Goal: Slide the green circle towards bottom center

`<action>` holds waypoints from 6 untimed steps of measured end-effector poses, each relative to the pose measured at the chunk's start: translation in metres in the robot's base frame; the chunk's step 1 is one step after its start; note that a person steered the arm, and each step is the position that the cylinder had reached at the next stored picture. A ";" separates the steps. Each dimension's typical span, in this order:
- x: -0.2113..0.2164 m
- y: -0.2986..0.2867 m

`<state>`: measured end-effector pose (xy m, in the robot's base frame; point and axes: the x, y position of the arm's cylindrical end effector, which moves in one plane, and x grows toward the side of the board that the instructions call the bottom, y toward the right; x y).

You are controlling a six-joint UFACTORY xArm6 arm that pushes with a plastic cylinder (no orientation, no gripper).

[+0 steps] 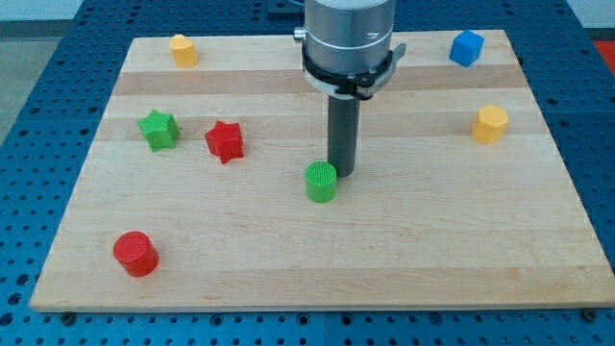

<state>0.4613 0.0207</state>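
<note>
My arm comes down from the tabletop's top edge, near its middle, its silver cylindrical wrist ringed by a black collar. The dark rod hangs straight and upright below it. My tip [343, 172] rests on the tabletop around its centre.

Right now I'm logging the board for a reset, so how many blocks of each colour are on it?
Green: 2, the green circle beside my tip and the green star
Red: 2, the red star and the red circle
Yellow: 2, and
Blue: 1
Total: 7
</note>
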 end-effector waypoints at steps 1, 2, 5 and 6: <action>0.004 -0.009; 0.000 -0.010; -0.021 -0.027; -0.009 -0.030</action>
<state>0.4522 -0.0090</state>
